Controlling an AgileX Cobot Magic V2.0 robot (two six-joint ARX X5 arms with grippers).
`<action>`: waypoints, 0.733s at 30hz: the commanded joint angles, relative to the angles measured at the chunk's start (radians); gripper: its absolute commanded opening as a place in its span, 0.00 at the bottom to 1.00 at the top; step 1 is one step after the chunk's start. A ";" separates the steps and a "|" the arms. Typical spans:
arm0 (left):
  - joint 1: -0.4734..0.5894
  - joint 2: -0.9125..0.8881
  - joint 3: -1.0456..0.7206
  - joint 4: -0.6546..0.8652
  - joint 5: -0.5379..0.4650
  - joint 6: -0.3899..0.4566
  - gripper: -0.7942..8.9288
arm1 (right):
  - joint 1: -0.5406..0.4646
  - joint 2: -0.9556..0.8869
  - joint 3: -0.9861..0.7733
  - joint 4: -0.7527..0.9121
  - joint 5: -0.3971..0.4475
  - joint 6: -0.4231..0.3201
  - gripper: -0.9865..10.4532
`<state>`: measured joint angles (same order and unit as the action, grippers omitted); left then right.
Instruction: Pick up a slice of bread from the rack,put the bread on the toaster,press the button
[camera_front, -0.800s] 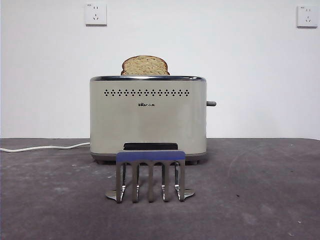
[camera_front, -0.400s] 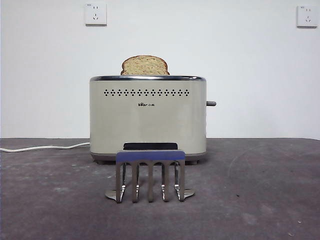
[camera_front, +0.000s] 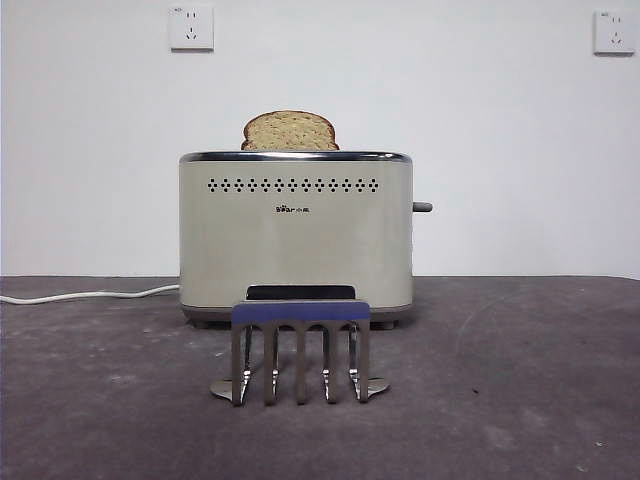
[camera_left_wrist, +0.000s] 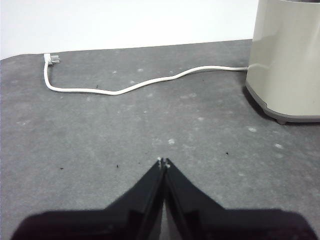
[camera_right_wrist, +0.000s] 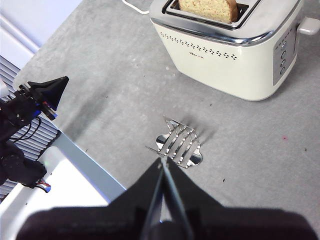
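Note:
The slice of bread (camera_front: 290, 131) stands upright in the slot of the cream toaster (camera_front: 296, 240), its domed top above the chrome rim. It also shows in the right wrist view (camera_right_wrist: 207, 9) inside the toaster (camera_right_wrist: 235, 50). The metal rack (camera_front: 300, 350) stands in front of the toaster with nothing in it, and shows in the right wrist view (camera_right_wrist: 179, 142). The dark button (camera_front: 423, 207) sticks out at the toaster's right end. My left gripper (camera_left_wrist: 163, 162) is shut and empty, low over the table beside the toaster (camera_left_wrist: 287, 60). My right gripper (camera_right_wrist: 161, 165) is shut and empty, high above the rack.
A white power cord (camera_front: 90, 295) runs left from the toaster across the grey table, also in the left wrist view (camera_left_wrist: 125, 87). Two white wall sockets (camera_front: 191, 28) sit on the wall behind. The other arm (camera_right_wrist: 37, 97) shows near the table's edge in the right wrist view.

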<state>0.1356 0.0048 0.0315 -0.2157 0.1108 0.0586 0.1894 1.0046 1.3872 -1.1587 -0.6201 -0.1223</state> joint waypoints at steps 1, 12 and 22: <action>0.003 -0.003 -0.013 -0.003 -0.003 -0.006 0.08 | -0.006 -0.013 -0.006 0.011 0.016 -0.048 0.09; 0.003 -0.003 -0.013 -0.003 -0.003 -0.006 0.08 | -0.170 -0.343 -0.271 0.399 0.133 -0.026 0.09; 0.003 -0.003 -0.013 -0.002 -0.003 -0.006 0.08 | -0.216 -0.684 -0.853 0.895 0.190 -0.005 0.09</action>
<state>0.1356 0.0048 0.0315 -0.2157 0.1104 0.0586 -0.0261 0.3450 0.5976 -0.2981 -0.4332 -0.1452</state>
